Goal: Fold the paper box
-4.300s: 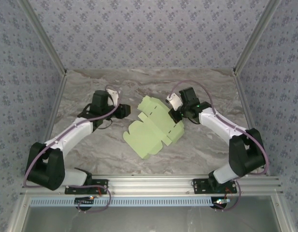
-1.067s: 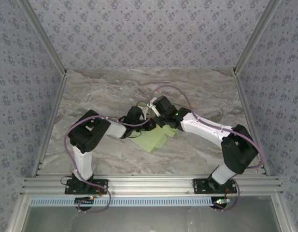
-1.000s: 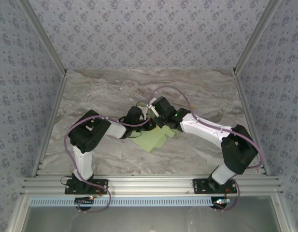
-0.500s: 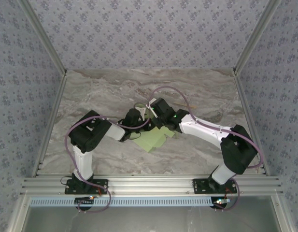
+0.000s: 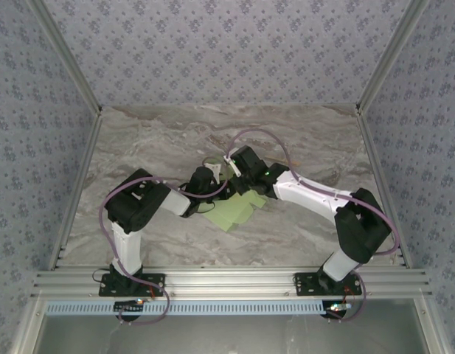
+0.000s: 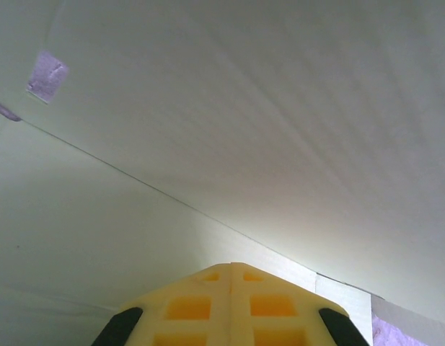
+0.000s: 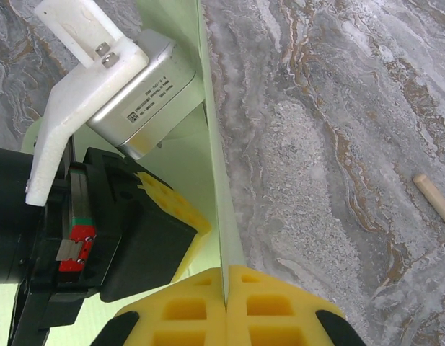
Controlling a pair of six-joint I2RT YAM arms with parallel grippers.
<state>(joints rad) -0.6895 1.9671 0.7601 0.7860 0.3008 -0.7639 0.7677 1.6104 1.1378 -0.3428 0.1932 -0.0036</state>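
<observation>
- The paper box (image 5: 238, 212) was half hidden beneath the left arm (image 5: 168, 199) and right arm (image 5: 304, 193).
- Right of the paper box, a tan stick (image 7: 435, 198) ran off-frame.

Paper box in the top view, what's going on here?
Both arms meet at the middle of the table over the pale green paper box, which is partly folded. The right tool is shut on a card edge standing upright. The left tool is shut, tips close up to a card panel; whether it pinches any card is unclear. A thin tan stick lies off to the side, untouched.
</observation>
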